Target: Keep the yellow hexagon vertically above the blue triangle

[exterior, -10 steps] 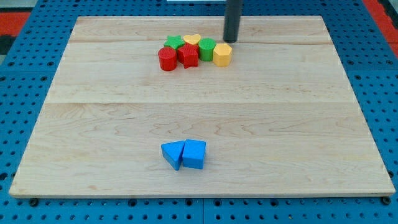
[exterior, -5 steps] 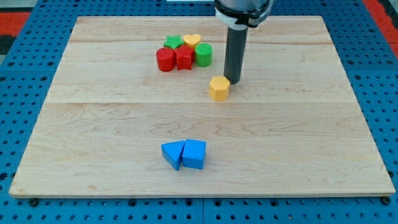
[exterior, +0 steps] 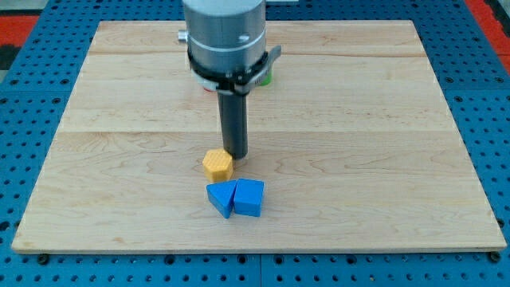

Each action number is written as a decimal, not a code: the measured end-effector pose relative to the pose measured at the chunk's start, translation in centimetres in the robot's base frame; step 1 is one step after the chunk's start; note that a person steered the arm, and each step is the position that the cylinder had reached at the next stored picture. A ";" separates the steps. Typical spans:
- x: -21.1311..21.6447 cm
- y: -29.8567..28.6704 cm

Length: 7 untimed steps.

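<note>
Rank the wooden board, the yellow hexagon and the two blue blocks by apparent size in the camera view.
1. Wooden board.
2-4. Blue cube-like block, blue triangle, yellow hexagon: too alike to rank.

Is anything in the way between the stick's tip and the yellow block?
No, nothing is in the way. My tip sits right against the yellow hexagon, at its upper right side. The hexagon already lies just above the blue triangle, with only a thin strip of bare board between them and no other block there.
</note>
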<state>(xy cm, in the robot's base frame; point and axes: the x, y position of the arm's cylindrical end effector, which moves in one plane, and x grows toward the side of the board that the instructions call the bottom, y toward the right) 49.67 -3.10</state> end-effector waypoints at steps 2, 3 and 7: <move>-2.2 -1.6; -1.9 -4.6; -4.1 5.8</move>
